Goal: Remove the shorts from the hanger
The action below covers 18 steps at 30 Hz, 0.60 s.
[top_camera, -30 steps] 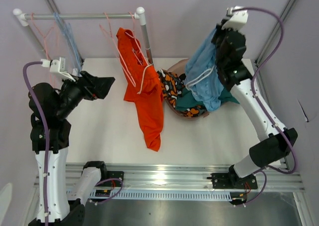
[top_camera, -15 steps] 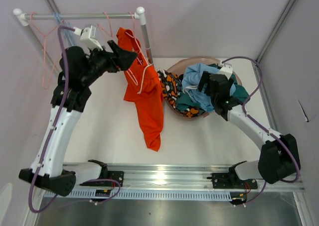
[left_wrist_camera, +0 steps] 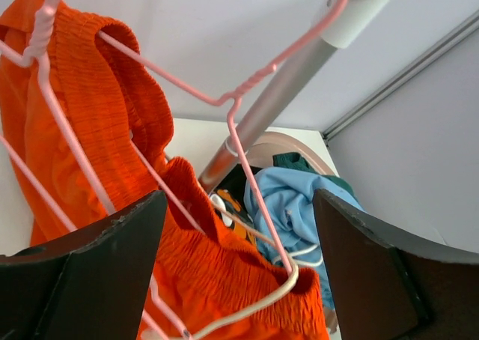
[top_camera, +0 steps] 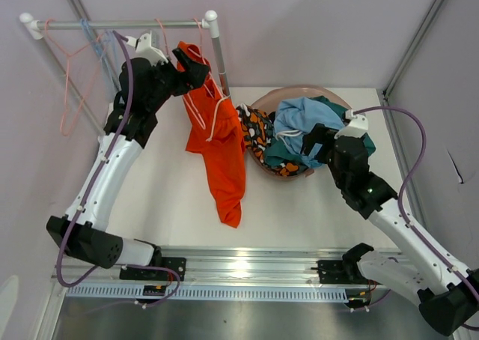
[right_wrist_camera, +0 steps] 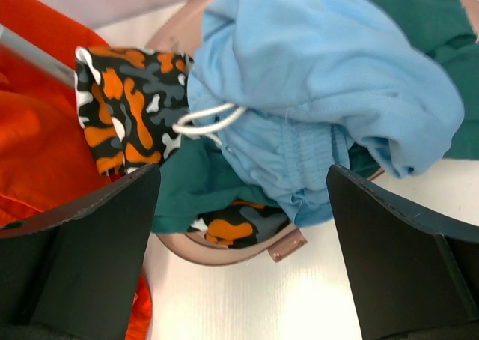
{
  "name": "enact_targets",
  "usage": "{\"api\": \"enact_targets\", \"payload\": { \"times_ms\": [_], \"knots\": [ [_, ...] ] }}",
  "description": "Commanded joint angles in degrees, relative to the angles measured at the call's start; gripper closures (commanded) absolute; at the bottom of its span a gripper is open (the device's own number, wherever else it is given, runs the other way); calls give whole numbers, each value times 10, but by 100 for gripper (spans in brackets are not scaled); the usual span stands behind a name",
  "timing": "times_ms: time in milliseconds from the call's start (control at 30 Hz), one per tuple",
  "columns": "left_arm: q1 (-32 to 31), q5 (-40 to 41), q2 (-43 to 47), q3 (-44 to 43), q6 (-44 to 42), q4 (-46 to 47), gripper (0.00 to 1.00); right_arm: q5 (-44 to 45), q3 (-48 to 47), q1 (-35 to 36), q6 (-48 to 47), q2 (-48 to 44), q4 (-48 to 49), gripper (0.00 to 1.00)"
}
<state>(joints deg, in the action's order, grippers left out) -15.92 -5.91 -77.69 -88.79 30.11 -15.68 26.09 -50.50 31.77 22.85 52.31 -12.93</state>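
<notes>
Bright orange shorts [top_camera: 224, 149] hang from a pink hanger [left_wrist_camera: 251, 83] on the rail [top_camera: 127, 24], their lower end draped on the table. My left gripper [top_camera: 196, 70] is open at their top. In the left wrist view the elastic waistband [left_wrist_camera: 112, 115] and the hanger wire lie between the fingers of the left gripper [left_wrist_camera: 238, 205], untouched by the pads. The right gripper [top_camera: 314, 141] is open and empty, just in front of the bowl [top_camera: 292, 91]. The right gripper [right_wrist_camera: 243, 175] faces light blue shorts [right_wrist_camera: 322, 78], teal shorts [right_wrist_camera: 194, 186] and patterned shorts [right_wrist_camera: 123, 108] heaped in the bowl.
The rail's white post [top_camera: 218, 55] stands just behind the orange shorts. Empty pink [top_camera: 71, 70] and blue [top_camera: 105, 63] hangers dangle at the rail's left end. The patterned shorts [top_camera: 257, 126] spill over the bowl's left rim. Walls close in on both sides.
My right gripper opened, dropped the light blue shorts into the bowl and pulled back toward its base. The left arm swung forward and right, bringing its jaws around the orange waistband.
</notes>
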Motion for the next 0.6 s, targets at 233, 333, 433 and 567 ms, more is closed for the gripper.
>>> {"api": "enact_targets", "payload": {
  "times_ms": [233,333,433,567],
  "knots": [
    [-7,-4,-54,-26,48,86,22,2,-27,51,9,17,-42,1],
    [-7,-6,-69,-32,54,94,36,7,-32,58,8,13,-48,1],
    [-7,-11,-86,-43,57,95,44,14,-36,65,5,4,-54,0],
    [-7,-24,-94,-50,62,109,70,16,-42,73,2,-9,-61,1]
  ]
}}
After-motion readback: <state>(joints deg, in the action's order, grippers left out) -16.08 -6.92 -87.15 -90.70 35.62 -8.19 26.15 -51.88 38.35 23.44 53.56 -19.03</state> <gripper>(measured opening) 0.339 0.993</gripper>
